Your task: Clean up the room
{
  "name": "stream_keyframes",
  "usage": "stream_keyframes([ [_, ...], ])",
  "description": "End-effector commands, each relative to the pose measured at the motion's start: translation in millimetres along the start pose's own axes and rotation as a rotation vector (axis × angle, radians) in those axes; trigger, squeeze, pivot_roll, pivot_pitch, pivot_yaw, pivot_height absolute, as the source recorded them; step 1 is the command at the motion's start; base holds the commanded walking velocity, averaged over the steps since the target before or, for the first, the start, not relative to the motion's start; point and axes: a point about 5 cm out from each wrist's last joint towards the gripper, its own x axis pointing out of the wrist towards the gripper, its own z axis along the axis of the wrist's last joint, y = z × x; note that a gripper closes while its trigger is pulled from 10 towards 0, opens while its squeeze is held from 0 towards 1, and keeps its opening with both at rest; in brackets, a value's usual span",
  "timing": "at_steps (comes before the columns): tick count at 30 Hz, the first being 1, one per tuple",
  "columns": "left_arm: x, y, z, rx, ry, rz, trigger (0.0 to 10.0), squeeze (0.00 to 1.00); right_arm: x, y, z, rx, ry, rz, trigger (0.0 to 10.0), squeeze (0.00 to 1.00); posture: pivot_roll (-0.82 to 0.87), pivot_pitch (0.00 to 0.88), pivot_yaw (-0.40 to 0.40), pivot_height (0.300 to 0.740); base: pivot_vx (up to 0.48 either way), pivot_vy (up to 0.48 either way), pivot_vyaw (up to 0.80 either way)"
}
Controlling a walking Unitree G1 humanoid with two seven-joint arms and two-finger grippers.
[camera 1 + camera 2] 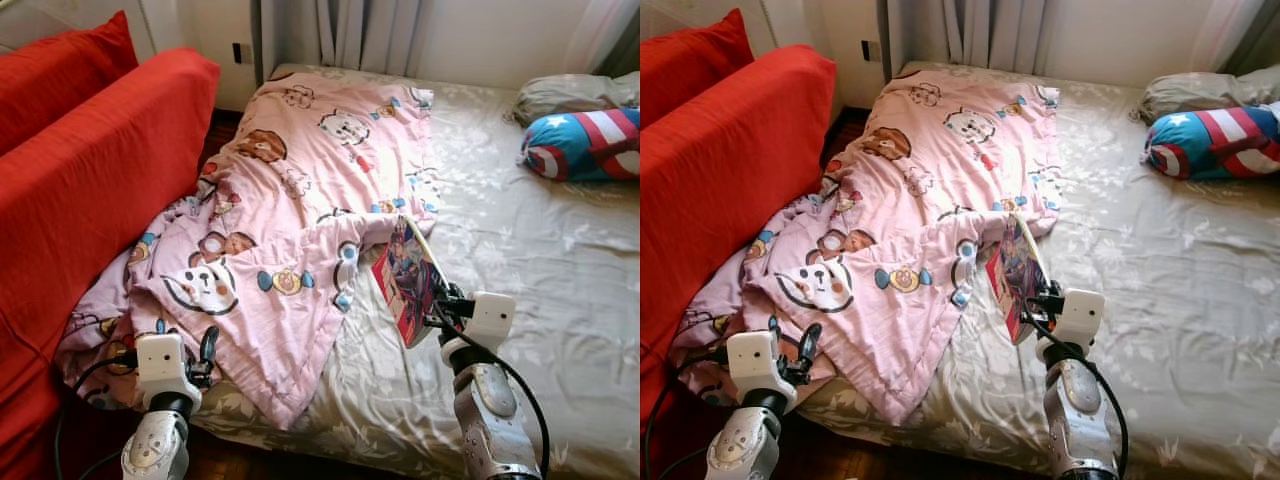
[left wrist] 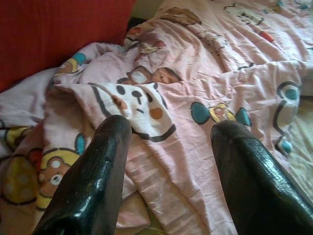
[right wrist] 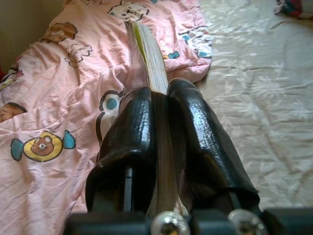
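Note:
A thin book (image 1: 408, 280) with a colourful cover stands on edge, lifted well above the bed. My right gripper (image 3: 159, 98) is shut on the book (image 3: 146, 54), one black finger pressing each cover. A crumpled pink cartoon blanket (image 1: 290, 200) covers the left half of the bed and spills toward the sofa. My left gripper (image 2: 168, 132) is open, high over the blanket's (image 2: 161, 88) near corner, with nothing between its fingers (image 2: 98, 171).
A red sofa (image 1: 90, 180) runs along the left, close against the bed. The olive floral sheet (image 1: 540, 260) lies bare on the right half. A star-and-stripe cushion (image 1: 585, 143) and a grey pillow (image 1: 565, 93) rest at the far right. Curtains (image 1: 340, 35) hang behind.

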Motion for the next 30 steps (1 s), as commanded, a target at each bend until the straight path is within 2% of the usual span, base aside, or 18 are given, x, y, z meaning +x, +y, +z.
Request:
stream_keyframes([
  [1,-2.5,0.1,-2.5,0.010,0.005,0.002,10.0,0.00,1.9,-0.3,9.3,-0.004,-0.038,-0.001,10.0,0.00,0.11,0.105,-0.100,0.727,0.000,0.000,-0.73],
  [5,-2.4,-0.1,-2.1,0.010,0.002,0.001,10.0,0.00,1.8,-0.5,9.5,-0.006,-0.041,-0.005,10.0,0.00,0.10,0.106,-0.100,0.727,0.000,-0.323,-0.73],
  [18,-4.7,-0.4,-1.3,0.004,-0.005,0.005,10.0,0.00,2.7,2.8,9.8,-0.009,-0.046,-0.009,10.0,0.00,0.11,0.108,-0.105,0.727,0.000,-0.313,0.00],
  [23,-4.7,-0.6,-1.0,0.004,-0.007,0.004,10.0,0.00,2.7,2.8,10.0,-0.004,-0.048,-0.011,10.0,0.00,0.11,0.108,-0.105,0.727,0.000,-0.306,-0.62],
  [30,-4.5,-0.9,-0.4,0.003,-0.009,0.003,10.0,0.00,2.6,2.7,10.4,-0.009,-0.056,-0.017,10.0,0.00,0.11,0.106,-0.104,0.727,0.000,-0.307,0.00],
])
